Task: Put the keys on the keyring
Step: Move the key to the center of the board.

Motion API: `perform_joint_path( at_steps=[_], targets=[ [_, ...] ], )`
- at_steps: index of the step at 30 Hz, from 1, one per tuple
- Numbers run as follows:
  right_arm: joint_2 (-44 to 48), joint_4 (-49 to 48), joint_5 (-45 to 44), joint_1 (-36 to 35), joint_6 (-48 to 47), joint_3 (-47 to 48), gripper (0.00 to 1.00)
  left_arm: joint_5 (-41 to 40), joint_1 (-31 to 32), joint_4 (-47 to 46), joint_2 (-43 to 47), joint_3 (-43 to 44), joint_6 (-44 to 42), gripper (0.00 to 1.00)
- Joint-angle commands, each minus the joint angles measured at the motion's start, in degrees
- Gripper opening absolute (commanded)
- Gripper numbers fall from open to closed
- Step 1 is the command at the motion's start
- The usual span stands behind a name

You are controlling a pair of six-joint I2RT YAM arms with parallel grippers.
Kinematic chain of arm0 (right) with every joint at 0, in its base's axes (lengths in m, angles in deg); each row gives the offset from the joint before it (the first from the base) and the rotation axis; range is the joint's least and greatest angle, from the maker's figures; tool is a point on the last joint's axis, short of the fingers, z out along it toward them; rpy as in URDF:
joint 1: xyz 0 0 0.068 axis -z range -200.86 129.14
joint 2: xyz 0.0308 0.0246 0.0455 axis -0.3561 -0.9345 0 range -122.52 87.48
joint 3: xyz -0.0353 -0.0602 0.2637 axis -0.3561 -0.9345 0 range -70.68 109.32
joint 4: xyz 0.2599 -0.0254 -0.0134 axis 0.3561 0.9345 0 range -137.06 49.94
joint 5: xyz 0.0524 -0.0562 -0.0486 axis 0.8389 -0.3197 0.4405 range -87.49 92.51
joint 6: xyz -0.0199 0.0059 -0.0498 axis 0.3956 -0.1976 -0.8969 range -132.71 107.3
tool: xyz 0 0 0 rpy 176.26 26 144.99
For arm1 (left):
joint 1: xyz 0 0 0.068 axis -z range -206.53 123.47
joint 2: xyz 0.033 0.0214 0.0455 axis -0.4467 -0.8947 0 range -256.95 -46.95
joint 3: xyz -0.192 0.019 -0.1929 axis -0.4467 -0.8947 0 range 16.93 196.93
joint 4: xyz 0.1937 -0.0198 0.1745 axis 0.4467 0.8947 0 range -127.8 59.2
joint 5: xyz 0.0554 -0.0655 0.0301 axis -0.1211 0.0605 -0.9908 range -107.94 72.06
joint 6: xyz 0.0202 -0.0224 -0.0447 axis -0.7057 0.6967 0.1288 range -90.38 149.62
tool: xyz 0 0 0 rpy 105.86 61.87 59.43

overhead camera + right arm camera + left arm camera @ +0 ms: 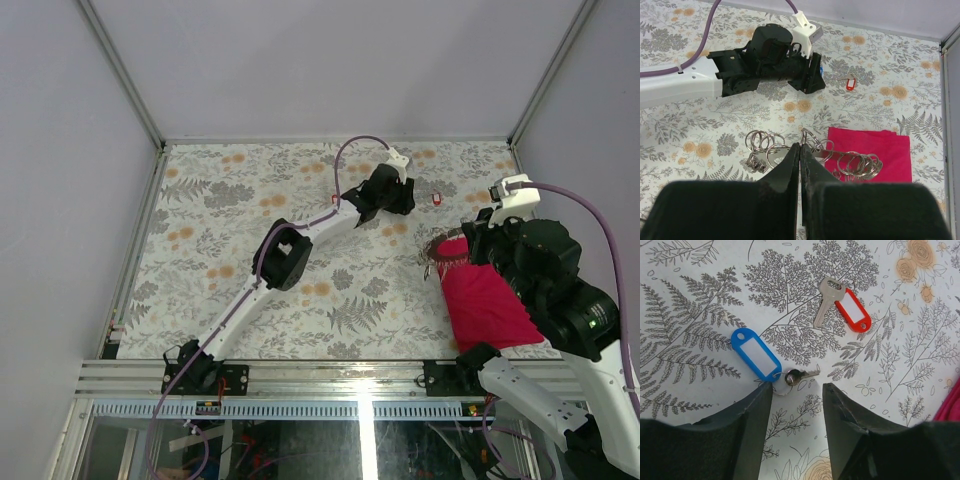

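Left gripper (797,390) at far centre of the surface (250,200), jaws apart, nothing between them. Blue-tagged key (756,354) lies flat just beyond its fingertips, its small split ring beside one finger. Red-tagged key (853,310) lies farther right, apart. Right gripper (800,150) has its fingers pressed together at the keyring (765,147), on the right; the links hang in the air above the table. Whether a link is pinched: cannot tell.

You have 1 red cloth (485,300) lying flat at the right side of the tabletop (230,230), whose cover is printed with grey ferns and orange blossoms. Pale walls (330,60) close in 3 sides, and a metal rail (300,378) runs along the near edge.
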Motion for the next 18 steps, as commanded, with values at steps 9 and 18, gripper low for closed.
perform_joint_path(
  at_steps=[9, 18],
  targets=[
    [0.33, -4.45, -0.15, 0.17, -0.06, 0.3, 0.01, -0.99, 0.58, -9.78, 6.7, -6.46, 2.54, 0.39],
    [0.43, -4.69, -0.44, 0.15, -0.17, -0.37, 0.01, -2.33, 1.25, -14.88, 8.7, -6.2, 3.31, 0.39]
  ],
)
